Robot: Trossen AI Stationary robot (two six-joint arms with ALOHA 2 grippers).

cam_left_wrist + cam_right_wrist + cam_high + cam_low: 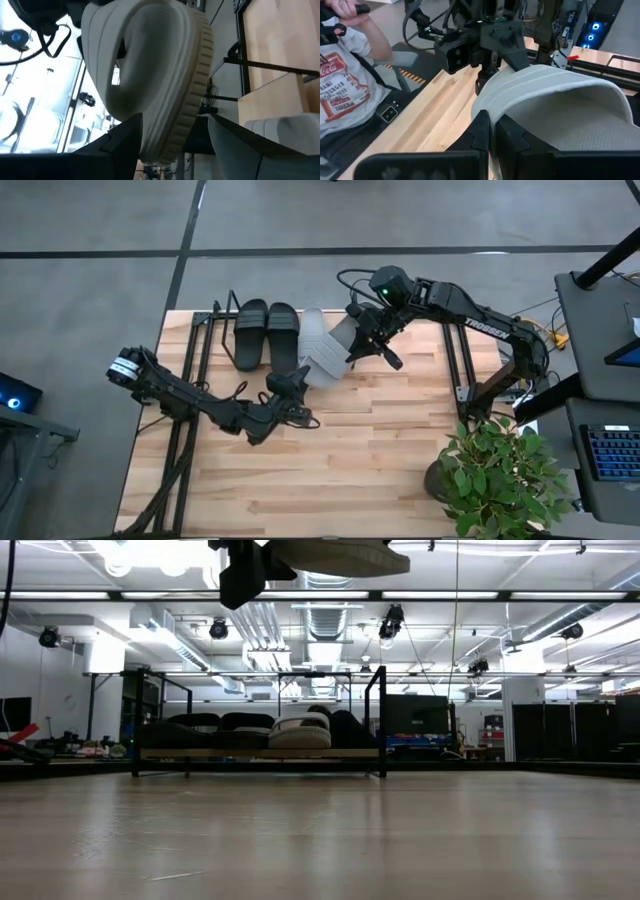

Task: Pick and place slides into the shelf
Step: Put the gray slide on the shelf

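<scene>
A light grey slide hangs high above the shelf, with my right gripper shut on it; in the low view it shows at the top. My left gripper is open and level, with one end of that slide between its fingers. A dark gap shows at one finger, and I cannot tell whether the other touches. Two black slides and a second grey slide lie soles down, side by side, on the shelf's board. My right gripper pinches the raised grey slide's strap at its edge, close to one side of the sole, between its two fingers. The fingers slant down from the table's right side. The slide is lifted clear and tilted above the shelf.
The shelf's black wire frame stands along the table's far edge. Bare wooden tabletop lies in front of it. A potted plant stands at the near right corner. A person sits beyond the table's edge.
</scene>
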